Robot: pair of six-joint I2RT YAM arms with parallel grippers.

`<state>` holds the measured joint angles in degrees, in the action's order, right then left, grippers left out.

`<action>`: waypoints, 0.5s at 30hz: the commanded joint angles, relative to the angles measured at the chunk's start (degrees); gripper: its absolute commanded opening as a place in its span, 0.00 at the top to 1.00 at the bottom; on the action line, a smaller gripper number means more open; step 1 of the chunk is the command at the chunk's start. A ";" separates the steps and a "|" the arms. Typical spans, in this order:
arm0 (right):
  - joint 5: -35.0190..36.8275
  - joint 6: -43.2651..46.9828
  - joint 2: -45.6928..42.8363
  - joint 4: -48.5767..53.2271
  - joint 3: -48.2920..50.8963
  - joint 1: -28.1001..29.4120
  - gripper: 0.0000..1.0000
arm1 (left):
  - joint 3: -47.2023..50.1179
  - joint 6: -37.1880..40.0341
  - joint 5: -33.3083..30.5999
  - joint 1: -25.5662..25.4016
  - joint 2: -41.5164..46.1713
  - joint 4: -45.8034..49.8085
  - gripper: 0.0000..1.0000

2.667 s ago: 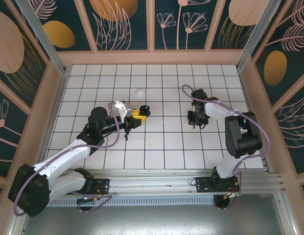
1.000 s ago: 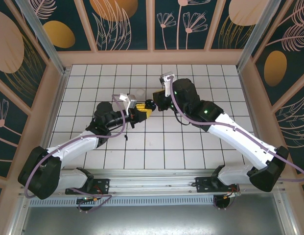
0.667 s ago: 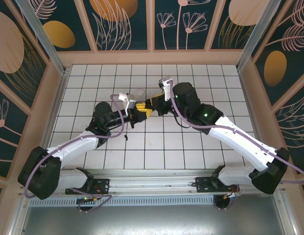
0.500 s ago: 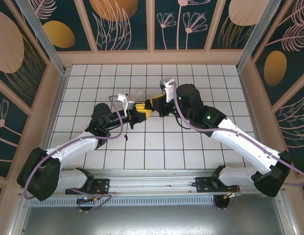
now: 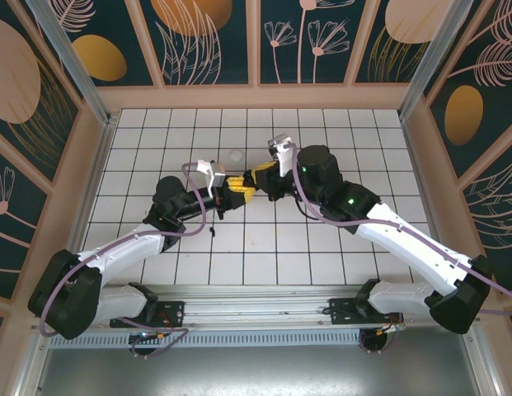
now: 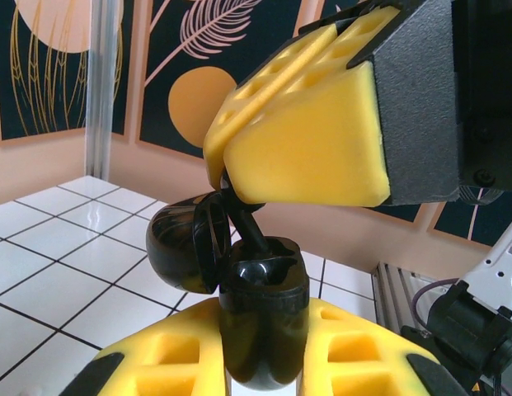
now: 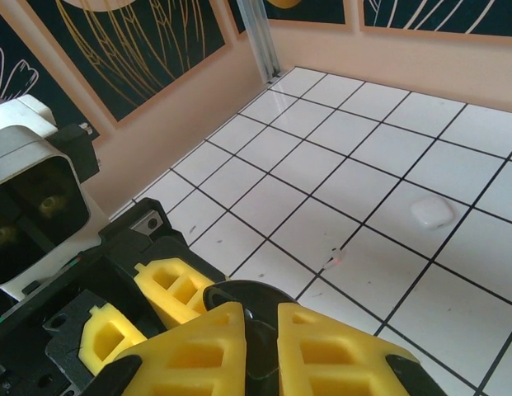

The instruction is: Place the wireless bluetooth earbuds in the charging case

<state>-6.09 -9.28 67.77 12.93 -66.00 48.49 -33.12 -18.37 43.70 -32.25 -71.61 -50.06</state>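
Note:
The black charging case (image 6: 264, 318) stands upright between the yellow fingers of my left gripper (image 6: 264, 351), which is shut on it. Its round lid (image 6: 183, 246) hangs open to the left. From above, my right gripper (image 6: 231, 175) is shut on a black earbud (image 6: 246, 231), whose lower end reaches into the case's mouth. In the right wrist view the earbud (image 7: 262, 355) is pinched in my right gripper (image 7: 260, 330), with the lid (image 7: 249, 295) just beyond. In the top view my left gripper (image 5: 237, 188) and right gripper (image 5: 256, 174) meet at mid-table.
A rounded white lump (image 5: 235, 154) lies on the tiled floor just behind the two grippers, also in the right wrist view (image 7: 431, 213). A tiny dark bit (image 5: 213, 233) lies beside the left arm. Pink walls (image 5: 256, 97) ring the floor.
My right arm has swung from the right side across to the left gripper and has settled its fingertips over the case. The left gripper has held the case almost still.

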 commanded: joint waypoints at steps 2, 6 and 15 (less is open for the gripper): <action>0.89 1.60 -2.17 -2.60 1.20 0.31 0.88 | 0.44 -0.84 2.08 -0.36 1.63 -4.43 1.00; 0.75 1.51 -2.66 -3.00 1.57 0.21 0.88 | 0.69 -0.87 2.15 -0.34 2.02 -4.63 1.00; -2.00 -0.66 -3.53 -4.15 3.95 0.29 0.88 | 0.78 -1.10 1.96 -0.40 2.47 -5.81 1.00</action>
<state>-7.35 -9.28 65.63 10.52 -63.79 48.49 -32.75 -18.63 44.36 -32.25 -70.59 -50.98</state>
